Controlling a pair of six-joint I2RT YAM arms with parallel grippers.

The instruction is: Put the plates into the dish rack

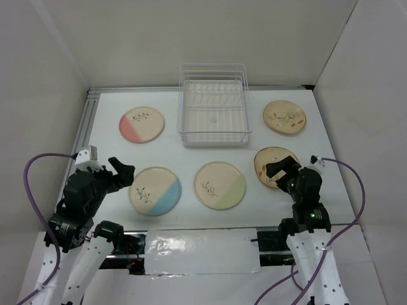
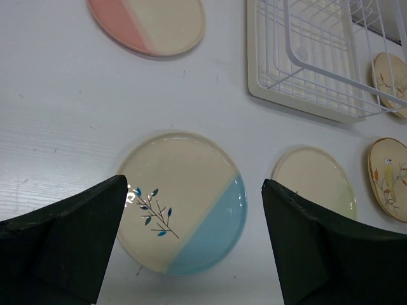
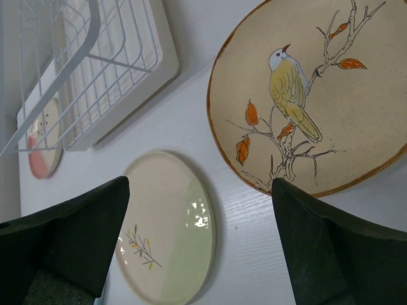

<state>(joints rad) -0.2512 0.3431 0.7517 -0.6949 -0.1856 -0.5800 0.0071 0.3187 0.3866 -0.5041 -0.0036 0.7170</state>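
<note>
Five plates lie flat on the white table. The pink one (image 1: 142, 124) is back left, the blue one (image 1: 155, 191) front left, the green one (image 1: 220, 185) front middle. A tan bird plate (image 1: 275, 166) is front right, another tan plate (image 1: 284, 117) back right. The white wire dish rack (image 1: 213, 105) stands empty at the back middle. My left gripper (image 1: 121, 173) is open, above and left of the blue plate (image 2: 184, 200). My right gripper (image 1: 283, 169) is open over the bird plate (image 3: 311, 95), with the green plate (image 3: 168, 225) to its left.
White walls enclose the table on three sides. A purple cable loops beside each arm. The rack (image 2: 311, 57) sits on a white drip tray.
</note>
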